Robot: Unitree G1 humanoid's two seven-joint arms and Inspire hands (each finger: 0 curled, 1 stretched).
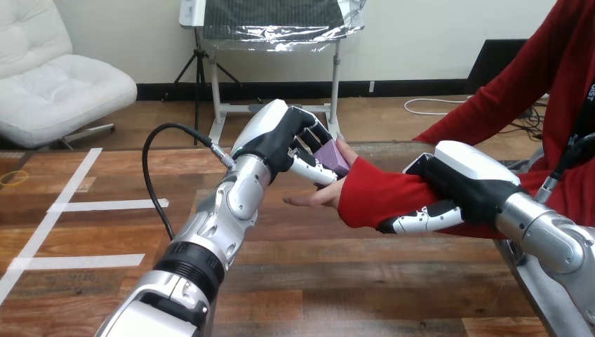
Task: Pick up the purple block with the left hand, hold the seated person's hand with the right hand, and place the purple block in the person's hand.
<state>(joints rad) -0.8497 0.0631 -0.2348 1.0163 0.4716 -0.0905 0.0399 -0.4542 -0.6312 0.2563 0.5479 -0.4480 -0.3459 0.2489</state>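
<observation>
The wooden table point(330, 281) carries white tape strips point(105, 205) well off to the left of the left hand point(277, 140), and nothing blocks that hand. Its fingers are curled round the one small purple block point(332, 157), held off the table just above the person's hand point(316, 199) — which seems to lie palm up, though the block hides part of it. The right hand point(459, 184) sits over the person's red-sleeved forearm point(379, 200), its fingers point(421, 219) wrapped beneath it — a closed grasp. One block, one person's hand, two robot hands.
</observation>
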